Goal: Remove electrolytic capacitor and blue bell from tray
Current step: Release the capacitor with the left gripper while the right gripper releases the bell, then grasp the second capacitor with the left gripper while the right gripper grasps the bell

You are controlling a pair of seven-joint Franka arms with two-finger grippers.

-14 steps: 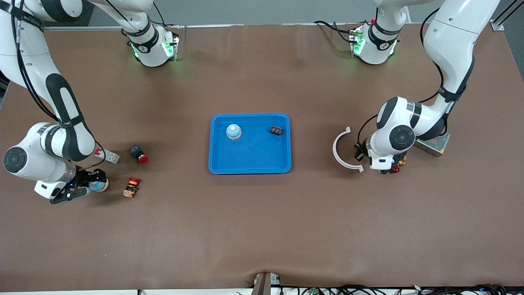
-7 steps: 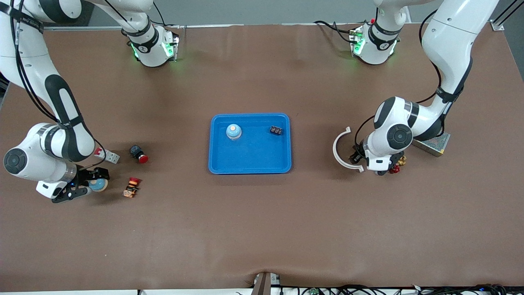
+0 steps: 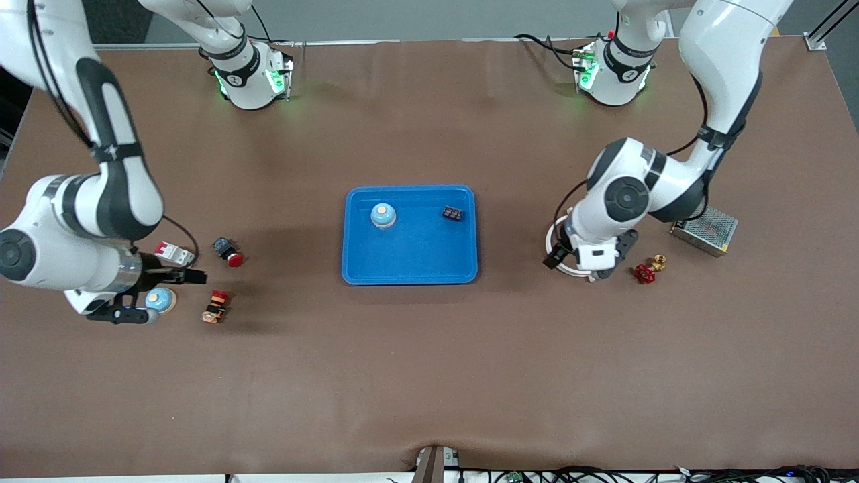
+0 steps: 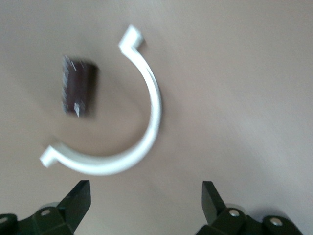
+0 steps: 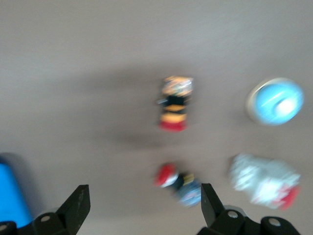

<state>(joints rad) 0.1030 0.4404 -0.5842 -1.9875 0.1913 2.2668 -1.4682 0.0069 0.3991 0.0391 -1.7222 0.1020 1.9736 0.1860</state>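
- Brown worktop [image 3: 429, 376] carried the tray [image 3: 409, 279] at its middle, and we saw a pale-blue domed piece [image 3: 383, 215] and a small black part [image 3: 453, 214] in it.
- We found the blue bell [image 3: 161, 300] on the worktop toward the right arm's end, well apart from the tray, among small switches.
- Our right claw [image 5: 143, 196] hung spread wide over the bell, pinching nothing.
- We saw the capacitor [image 4: 78, 92] lying on its side within the curve of a white half ring [image 4: 146, 112], toward the left arm's end.
- Our left claw [image 4: 144, 188] hung over the ring, spread and empty.
- We judged both parts out and only the retreat left: rise straight up, so no finger brushed the bell or set the capacitor rolling.
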